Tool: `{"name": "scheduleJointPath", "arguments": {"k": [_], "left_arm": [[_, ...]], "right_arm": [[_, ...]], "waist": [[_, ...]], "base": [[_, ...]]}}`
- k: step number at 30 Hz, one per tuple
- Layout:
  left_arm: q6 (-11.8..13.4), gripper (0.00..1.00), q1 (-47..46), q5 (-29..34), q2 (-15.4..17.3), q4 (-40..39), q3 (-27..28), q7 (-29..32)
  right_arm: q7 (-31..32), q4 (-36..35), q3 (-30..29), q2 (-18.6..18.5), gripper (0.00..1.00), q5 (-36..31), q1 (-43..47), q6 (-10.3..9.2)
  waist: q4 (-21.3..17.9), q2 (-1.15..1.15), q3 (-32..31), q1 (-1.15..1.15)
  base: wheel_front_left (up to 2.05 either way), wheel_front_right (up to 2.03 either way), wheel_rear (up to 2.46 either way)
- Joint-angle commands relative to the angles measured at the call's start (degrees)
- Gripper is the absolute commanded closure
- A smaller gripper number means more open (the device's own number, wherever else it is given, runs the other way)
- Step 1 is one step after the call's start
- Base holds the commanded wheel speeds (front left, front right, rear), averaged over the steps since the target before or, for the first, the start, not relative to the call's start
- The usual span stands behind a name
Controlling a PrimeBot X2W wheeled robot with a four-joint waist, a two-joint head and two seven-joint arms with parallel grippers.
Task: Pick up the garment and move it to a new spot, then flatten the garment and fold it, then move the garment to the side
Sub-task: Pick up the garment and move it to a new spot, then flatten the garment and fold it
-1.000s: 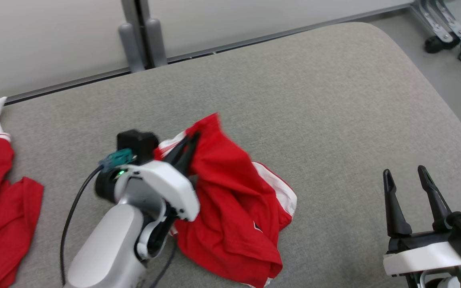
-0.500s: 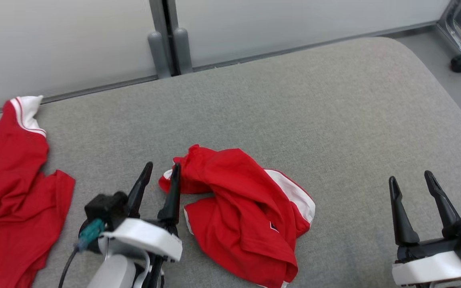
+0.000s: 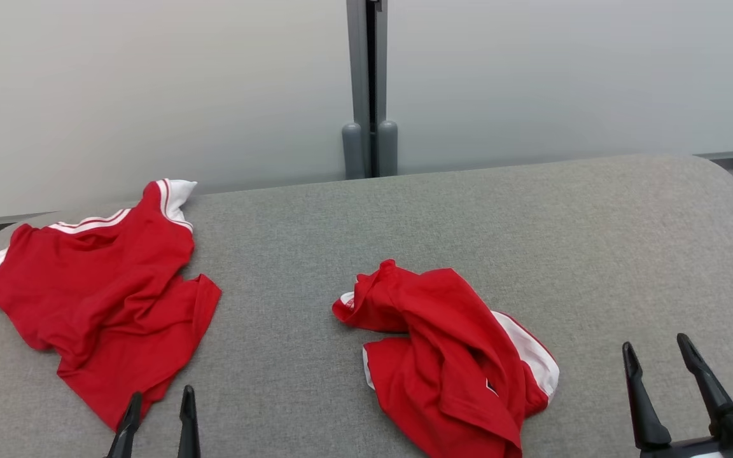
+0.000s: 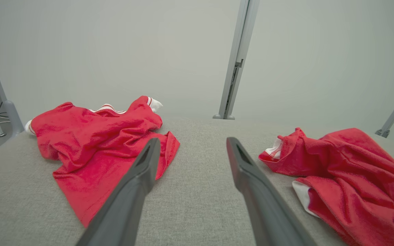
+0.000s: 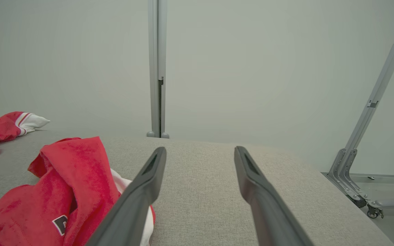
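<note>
A crumpled red garment with white trim (image 3: pixel 449 356) lies in a heap near the middle of the grey padded table (image 3: pixel 532 216); it shows at the right of the left wrist view (image 4: pixel 347 171) and at the left of the right wrist view (image 5: pixel 60 191). My left gripper (image 3: pixel 160 397) is open at the bottom left edge, well left of the heap, with nothing between its fingers (image 4: pixel 192 145). My right gripper (image 3: pixel 656 346) stands open at the lower right, apart from the garment, empty (image 5: pixel 200 152).
A second red garment with white stripes (image 3: pixel 99 292) lies spread at the table's left end (image 4: pixel 104 136). A pale partition wall with a grey post (image 3: pixel 368 89) runs behind the table. A metal frame leg on casters (image 5: pixel 371 153) stands off the table's right end.
The left gripper has let go of the garment, opened and drawn back to the lower left. The garment settled in a heap. The head camera has tilted up and swung left.
</note>
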Motion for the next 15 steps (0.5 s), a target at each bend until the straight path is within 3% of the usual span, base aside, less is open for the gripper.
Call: {"name": "scheduleJointPath", "arguments": {"k": [1, 9, 15], "left_arm": [[-0.8, 0.0, 1.5, 0.8, -0.1, -0.5, 1.6, -0.1], [-2.2, 0.0, 4.9, 2.0, -0.6, -1.7, 5.6, -0.1], [-1.4, 0.0, 5.4, 0.5, -0.6, -1.8, 5.4, -0.1]], "right_arm": [[-0.3, 0.6, 0.2, -0.3, 0.0, 0.2, 1.1, 0.0], [-0.3, 2.5, 0.6, -0.3, 0.0, 1.0, 2.6, 0.0], [-0.3, 3.1, 0.5, -0.3, 0.0, 1.3, 2.8, 0.0]], "waist": [[1.9, 0.0, -1.8, 0.0], [2.6, 0.0, -2.8, 0.0], [2.9, 0.0, -3.0, 0.0]], "base": [[0.0, 0.0, 0.0], [0.0, 0.0, 0.0], [0.0, 0.0, 0.0]]}}
